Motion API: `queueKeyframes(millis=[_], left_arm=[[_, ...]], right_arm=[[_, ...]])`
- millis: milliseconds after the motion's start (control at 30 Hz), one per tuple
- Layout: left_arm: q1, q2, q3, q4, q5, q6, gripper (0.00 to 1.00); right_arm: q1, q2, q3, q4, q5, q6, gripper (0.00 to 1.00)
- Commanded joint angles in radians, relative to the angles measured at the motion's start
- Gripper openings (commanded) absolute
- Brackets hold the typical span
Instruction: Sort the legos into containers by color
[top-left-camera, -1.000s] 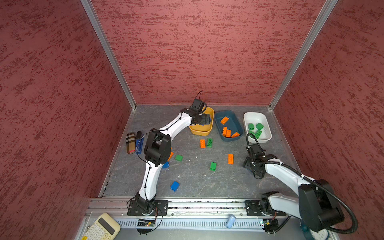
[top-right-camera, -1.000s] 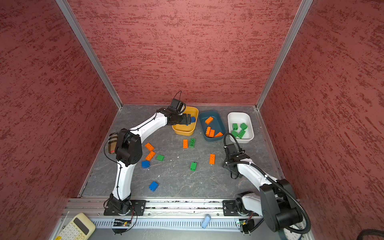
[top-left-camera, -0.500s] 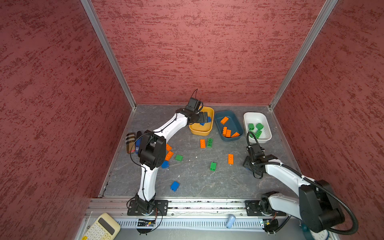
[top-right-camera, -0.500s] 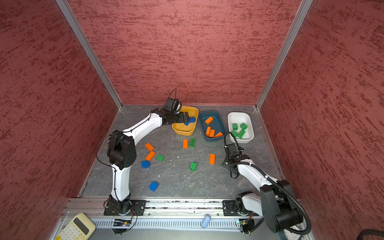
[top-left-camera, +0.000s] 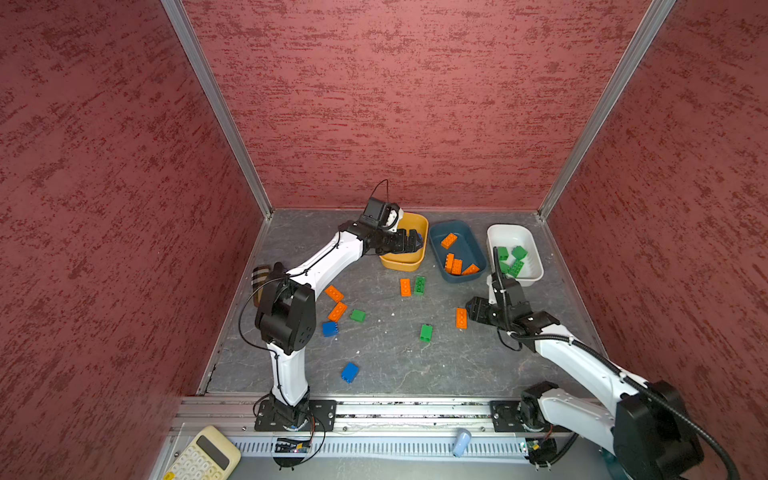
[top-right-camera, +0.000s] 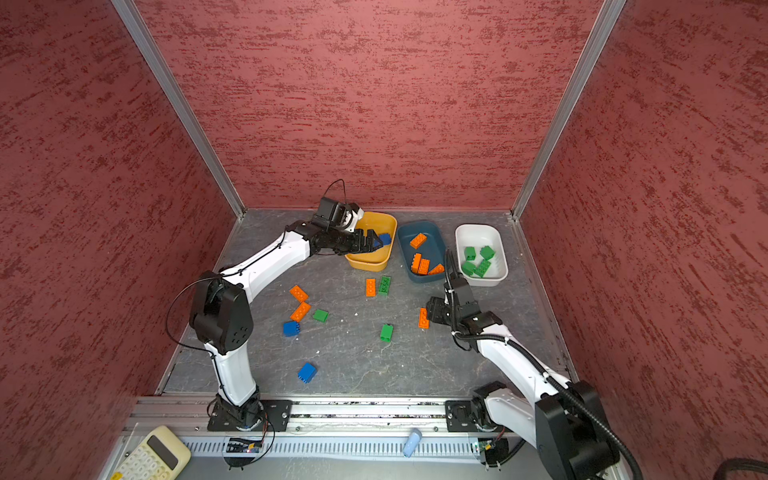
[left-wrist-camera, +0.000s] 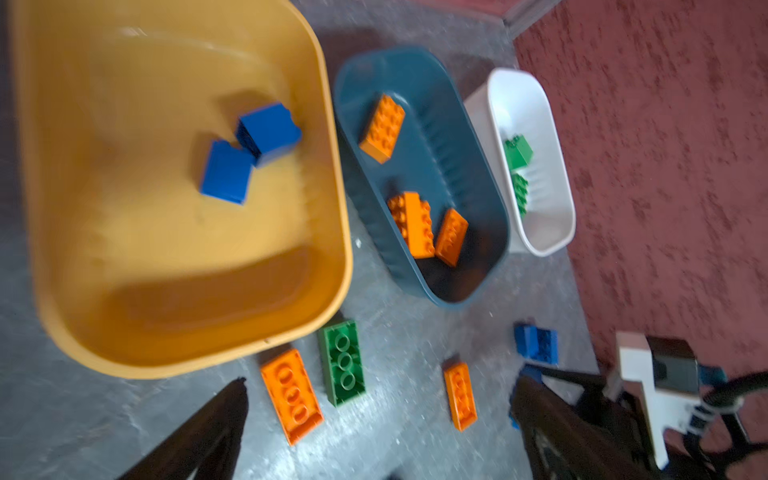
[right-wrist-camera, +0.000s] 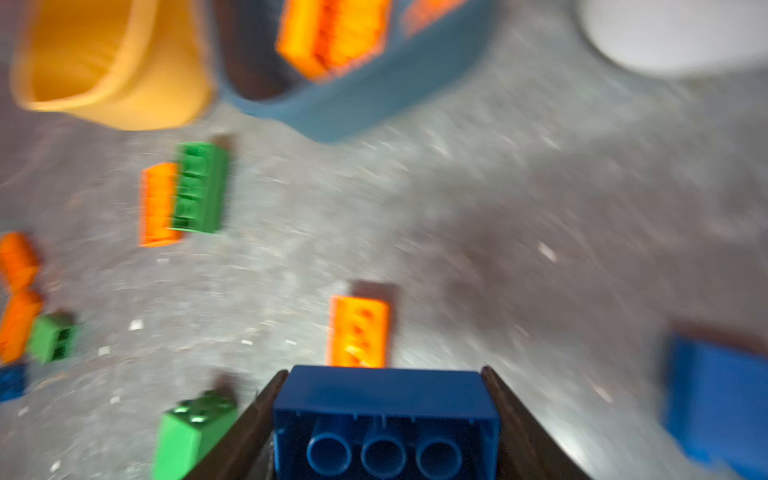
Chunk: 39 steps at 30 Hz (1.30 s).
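The yellow tub (top-left-camera: 401, 264) holds blue legos (left-wrist-camera: 226, 172). Beside it the dark teal tub (top-left-camera: 463, 249) holds orange legos (top-left-camera: 455, 266), and beyond that the white tub (top-left-camera: 509, 239) holds green legos (top-left-camera: 515, 268). The floor (top-left-camera: 395, 361) is mottled grey and the walls (top-left-camera: 415, 104) are streaked red.

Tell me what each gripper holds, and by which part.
Right gripper clamps a blue brick across its length, with its fingers on the two short ends. Left gripper is open by the yellow tub, holding nothing.

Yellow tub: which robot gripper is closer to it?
Left. The left gripper hangs open over the yellow tub; the right gripper, holding a blue brick, is out over the table beside a loose orange brick.
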Motion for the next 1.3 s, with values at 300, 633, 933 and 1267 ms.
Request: queueKeyframes(millis=[300,633,933,1267], left_arm=[[-0.072,-0.086,-0.119,-0.045,0.175,0.095,1.00],[-0.081,-0.039,-0.103,-0.092,0.186,0.133,0.80],[-0.079,-0.003,-0.083,-0.138,0.192,0.174,0.49],[-0.044,0.023,-0.033,-0.131,0.047,0.134,0.16]], right_arm=[[0.094,0.200,0.093,0.481,-0.322,-0.453,0.55],[0.135,0.305,0.138,0.639,-0.412,-0.561,0.55],[0.144,0.418,0.233,0.676,-0.445,-0.575,0.56],[0.146,0.491,0.296,0.668,-0.420,-0.552,0.64]])
